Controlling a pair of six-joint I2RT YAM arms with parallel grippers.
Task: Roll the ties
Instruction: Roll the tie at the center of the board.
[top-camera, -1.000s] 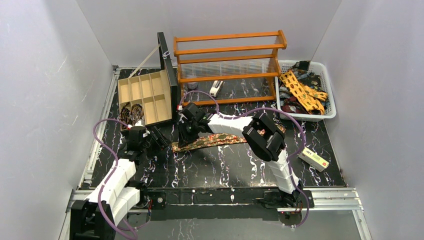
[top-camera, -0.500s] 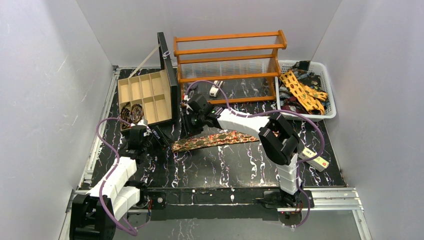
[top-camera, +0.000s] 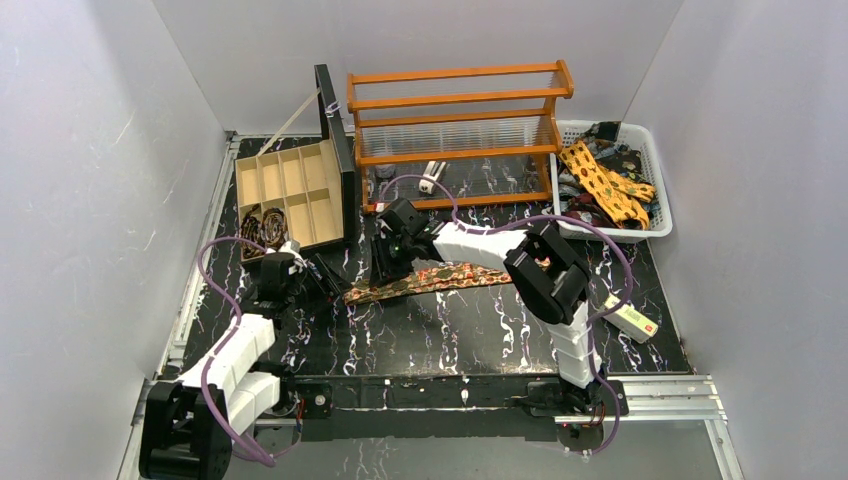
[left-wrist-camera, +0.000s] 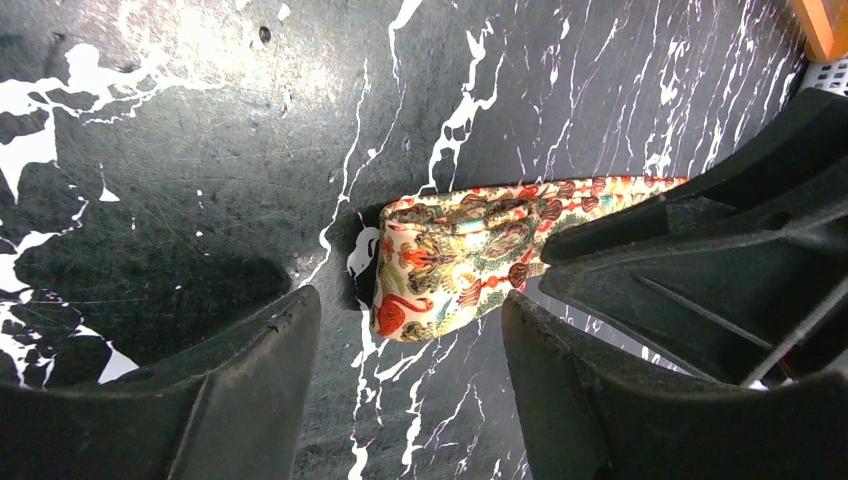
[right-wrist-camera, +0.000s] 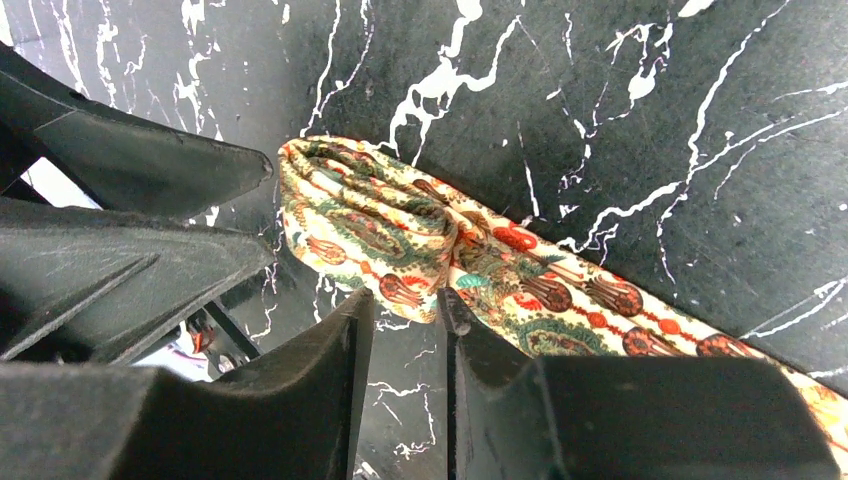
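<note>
From above, the tie (top-camera: 440, 278) in work lies flat as a strip across the middle of the table (top-camera: 450, 330), its left end pointing at the left gripper (top-camera: 318, 277); the right gripper (top-camera: 385, 272) reaches over from the right and bears down on that same end, likely because a roll has to start at a tip; two rolled ties (top-camera: 262, 228) sit in two neighbouring near-left compartments of the wooden organizer (top-camera: 300, 180) at far left, which I take as the destination for finished coils; the loose ties (top-camera: 600, 185) wait in the white basket (top-camera: 658, 170) at far right, well apart from the work.

In the left wrist view, the left gripper (left-wrist-camera: 410, 305) stands wide open and empty, its fingers (left-wrist-camera: 250, 400) straddling the line of the tie (left-wrist-camera: 450, 265); the tie's end is doubled over just beyond the tips, so this arm seems posted to catch or steady the fold; the right gripper's dark body fills the right side.

In the right wrist view, the right gripper (right-wrist-camera: 405, 305) has its jaws only narrowly parted, tips at the near edge of the tie (right-wrist-camera: 400, 230) where the cloth bunches into a first loose turn; whether they pinch the fabric or merely press beside it, I cannot tell; the rolling looks barely begun.
</note>
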